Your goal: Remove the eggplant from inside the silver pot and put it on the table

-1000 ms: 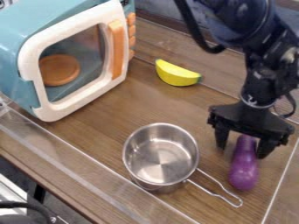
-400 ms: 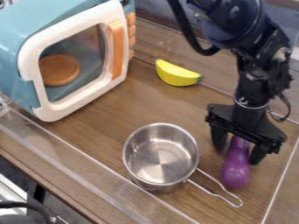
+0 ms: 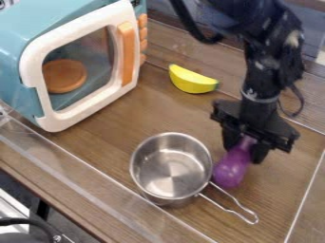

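Observation:
The purple eggplant [image 3: 230,172] hangs tilted in my gripper, just outside the right rim of the silver pot [image 3: 172,171]. The pot's inside is empty, and its wire loop handle [image 3: 230,206] points toward the front right. My black gripper [image 3: 250,152] comes straight down from above and is shut on the eggplant's upper end. The eggplant's lower body touches or nearly touches the pot wall.
A teal-and-cream toy microwave [image 3: 76,57] with something orange-brown inside stands at the back left. A yellow wedge [image 3: 192,79] lies behind the pot. A clear glossy edging [image 3: 76,204] runs along the table's front and right sides.
The gripper's fingers, wide apart before, have closed on the eggplant. Gripper and eggplant have shifted left, up against the pot, and the pot has slid slightly left.

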`<state>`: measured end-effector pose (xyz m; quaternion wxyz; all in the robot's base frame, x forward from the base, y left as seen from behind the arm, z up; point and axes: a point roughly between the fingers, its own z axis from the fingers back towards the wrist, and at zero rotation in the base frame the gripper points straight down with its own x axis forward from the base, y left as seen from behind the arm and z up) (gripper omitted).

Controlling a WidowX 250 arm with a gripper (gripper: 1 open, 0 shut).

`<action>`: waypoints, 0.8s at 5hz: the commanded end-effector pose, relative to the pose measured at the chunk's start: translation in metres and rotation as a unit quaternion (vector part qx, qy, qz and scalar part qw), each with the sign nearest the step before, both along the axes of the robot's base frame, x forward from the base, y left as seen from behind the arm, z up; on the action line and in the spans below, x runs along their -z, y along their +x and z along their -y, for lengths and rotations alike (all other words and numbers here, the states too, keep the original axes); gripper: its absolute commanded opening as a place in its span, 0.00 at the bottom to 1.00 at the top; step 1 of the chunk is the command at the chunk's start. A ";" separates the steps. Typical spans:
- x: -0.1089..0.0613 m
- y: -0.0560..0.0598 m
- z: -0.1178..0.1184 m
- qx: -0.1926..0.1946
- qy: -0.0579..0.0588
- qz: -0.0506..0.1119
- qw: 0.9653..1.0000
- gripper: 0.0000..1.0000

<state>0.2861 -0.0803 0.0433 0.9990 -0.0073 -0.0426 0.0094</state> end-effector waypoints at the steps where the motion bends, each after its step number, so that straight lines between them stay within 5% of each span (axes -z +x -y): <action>1: -0.046 0.005 -0.014 0.008 -0.001 0.037 0.999 0.00; 2: -0.068 -0.002 -0.036 0.023 0.005 0.039 0.999 0.00; 4: -0.081 -0.030 -0.097 0.031 0.015 0.041 0.999 0.00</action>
